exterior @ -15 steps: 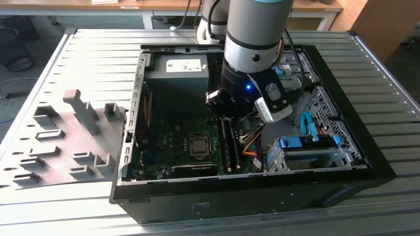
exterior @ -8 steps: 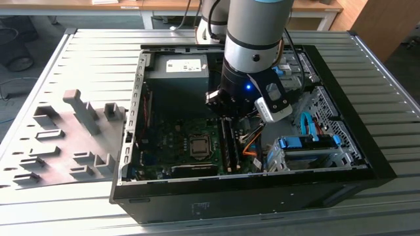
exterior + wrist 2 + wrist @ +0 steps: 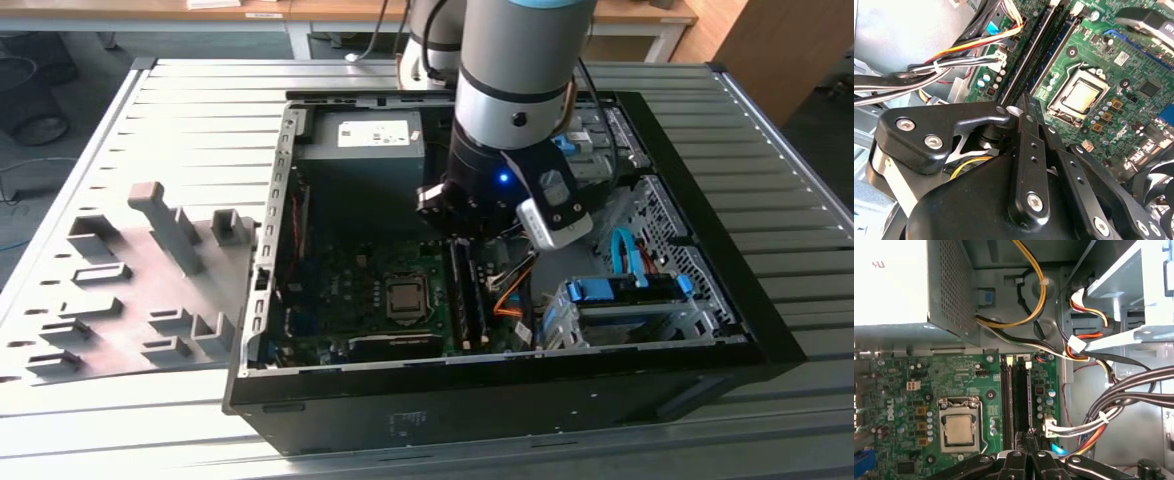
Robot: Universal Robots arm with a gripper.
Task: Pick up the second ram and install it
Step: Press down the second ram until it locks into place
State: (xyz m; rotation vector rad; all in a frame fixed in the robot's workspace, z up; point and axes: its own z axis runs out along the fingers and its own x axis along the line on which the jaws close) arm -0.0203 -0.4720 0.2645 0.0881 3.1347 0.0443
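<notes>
An open computer case [image 3: 694,300] is seen at the centre of the exterior view, lying on the ribbed tabletop [image 3: 200,110]. Inside it are held a green motherboard [image 3: 909,405], a processor socket [image 3: 960,429], a grey power supply [image 3: 360,140] and bundled cables [image 3: 1114,405]. The second ram [image 3: 467,295] is seated in the slots beside the socket. The claw [image 3: 461,232] is poised right above it, closed, with nothing gripped. Grey holder blocks [image 3: 134,290] lie at the left.
</notes>
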